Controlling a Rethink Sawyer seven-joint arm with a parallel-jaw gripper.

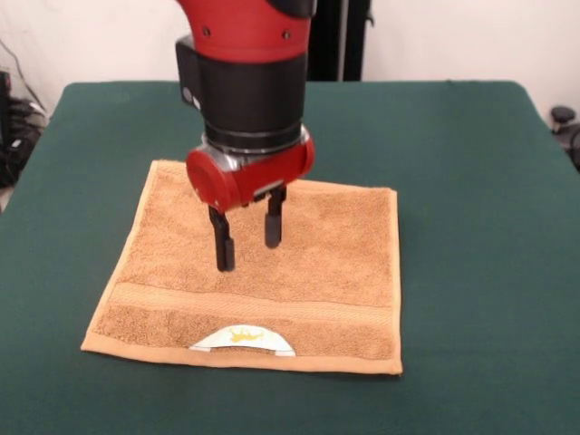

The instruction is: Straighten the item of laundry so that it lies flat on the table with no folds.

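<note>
The tan-orange terry towel (272, 272) lies spread out on the dark green table (480, 227), roughly square, with a woven band running across it near the front edge. A white label with a yellow mark (243, 339) sticks out at the front edge. The towel's surface looks flat; its right edge shows a thin dark shadow line. My gripper (247, 243) hangs from the red and black arm over the towel's middle, a little above it. Its two black fingers (223, 245) are apart and hold nothing.
Black cables and equipment (14, 127) stand off the table at the left. A dark object (564, 122) shows past the table's right edge. A white wall and a dark post are behind the robot.
</note>
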